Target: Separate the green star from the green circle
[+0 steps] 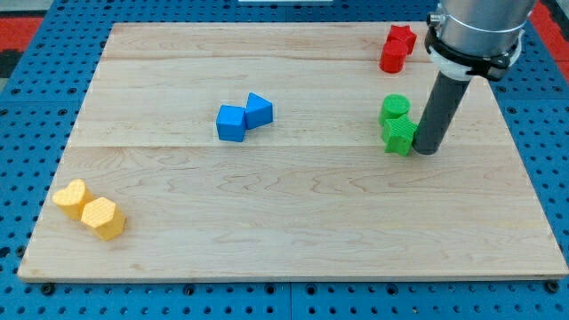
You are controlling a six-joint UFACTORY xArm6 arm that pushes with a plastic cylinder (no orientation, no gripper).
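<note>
The green circle (395,108) and the green star (399,135) sit touching at the board's right, the star just below the circle in the view. My tip (426,149) stands right beside the star, on its right, touching or nearly touching it. The dark rod rises from there to the grey arm at the view's top right.
A red star (402,37) and a red block (392,58) lie at the top right. A blue cube (231,123) and another blue block (259,110) touch at the centre left. Two yellow blocks (70,197) (102,218) lie at the bottom left. The wooden board (284,240) ends on blue matting.
</note>
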